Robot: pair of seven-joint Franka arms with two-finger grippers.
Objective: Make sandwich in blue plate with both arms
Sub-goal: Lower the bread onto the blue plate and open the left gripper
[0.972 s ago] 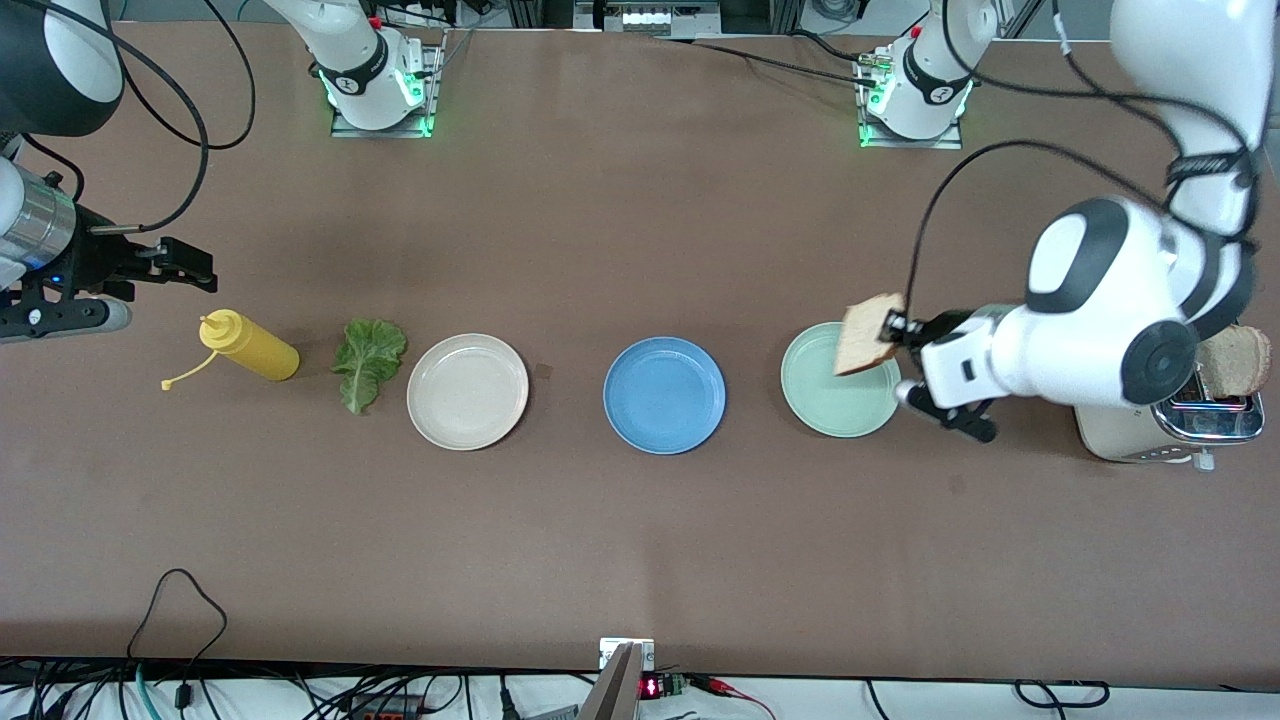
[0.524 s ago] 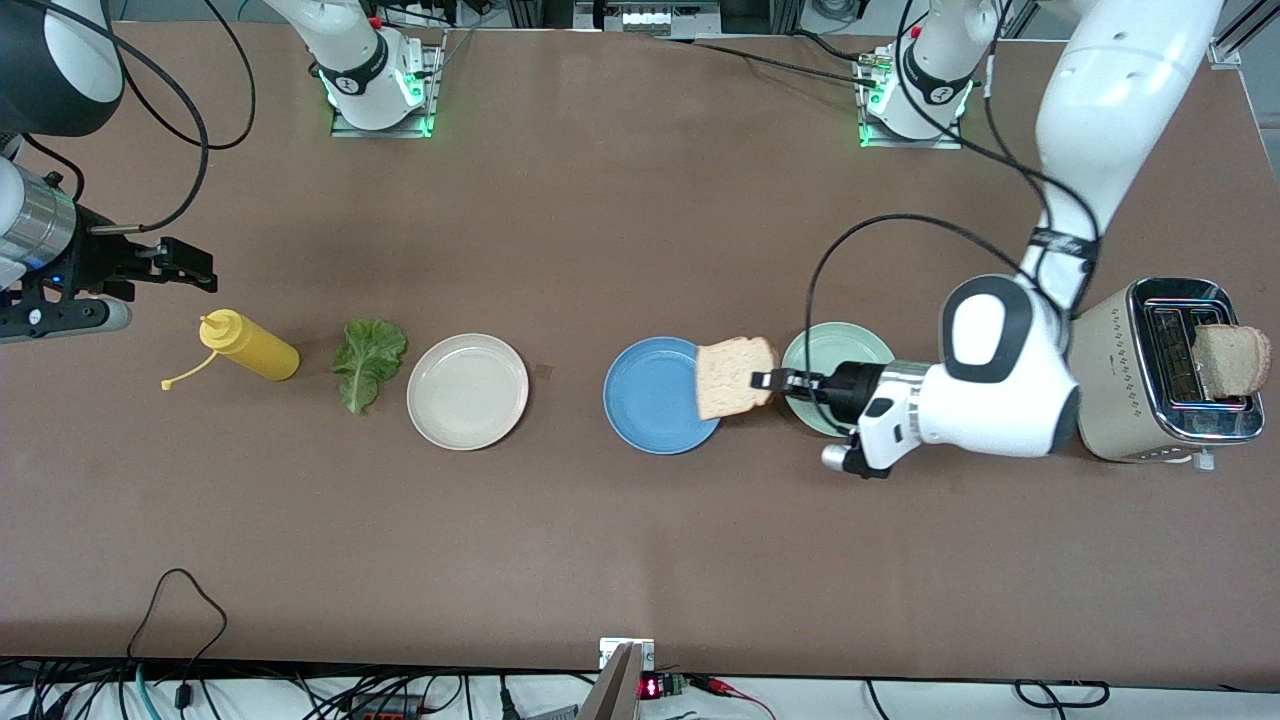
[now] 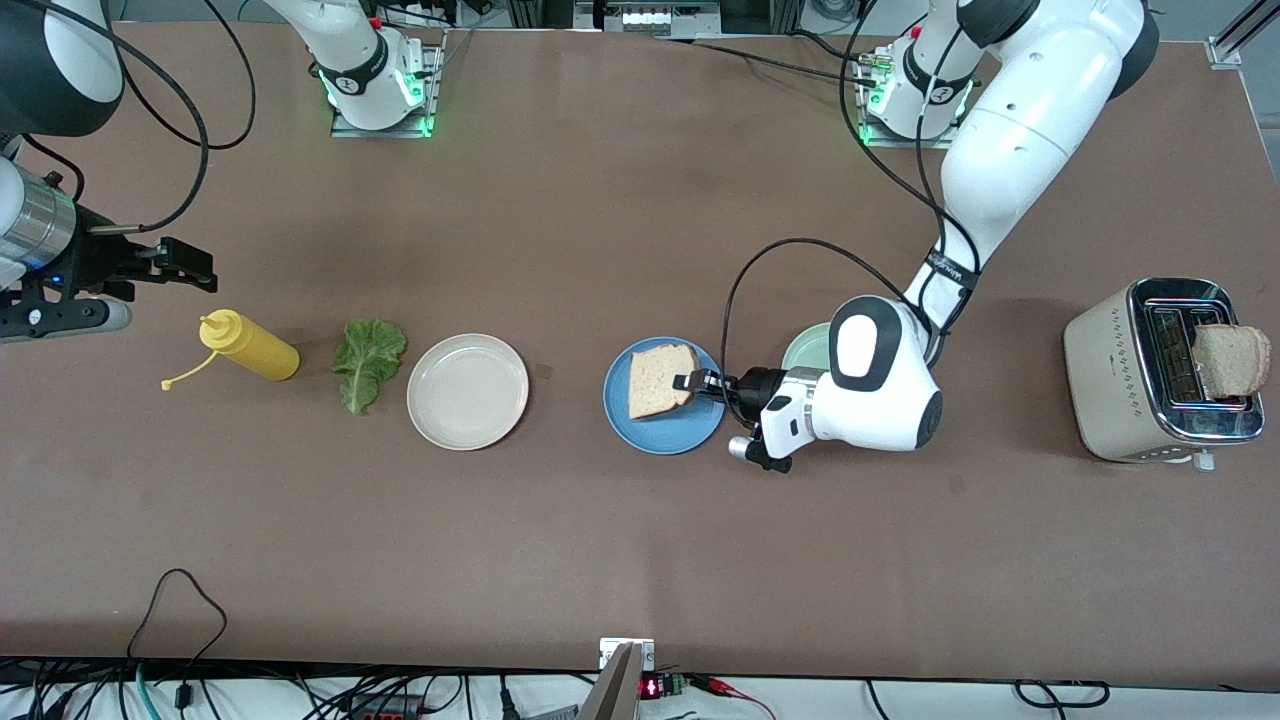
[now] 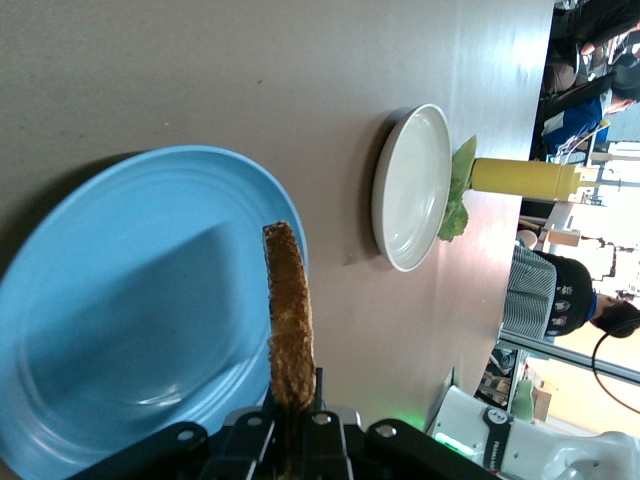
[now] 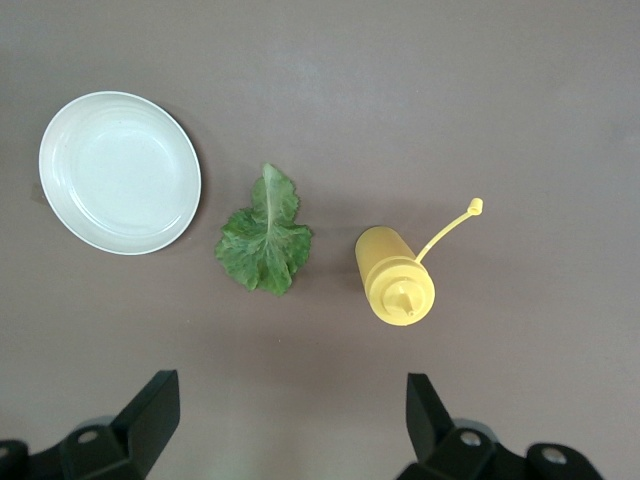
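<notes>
Bread slice (image 3: 660, 380) hangs over the blue plate (image 3: 645, 437), pinched by our left gripper (image 3: 692, 381); our right gripper (image 5: 290, 420) waits spread above lettuce (image 5: 264, 238). Toaster (image 3: 1120, 370) holds another slice (image 3: 1232, 358); mint plate (image 3: 805, 348) half hidden.

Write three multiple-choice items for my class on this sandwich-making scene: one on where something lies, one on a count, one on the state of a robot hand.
1. Where is the lettuce leaf?
A. On the blue plate
B. On the table between the yellow bottle and the cream plate
C. In the toaster

2. How many plates are on the table?
A. Two
B. Three
C. Four

3. What is the left hand doing?
A. Shut on a bread slice over the blue plate
B. Open above the toaster
C. Shut on the yellow bottle

Answers:
1 B: the leaf lies bare on the table beside the yellow bottle and the cream plate.
2 B: cream, blue plate and mint-green plate.
3 A: its fingers pinch the bread slice edge-on over the blue plate.
</notes>
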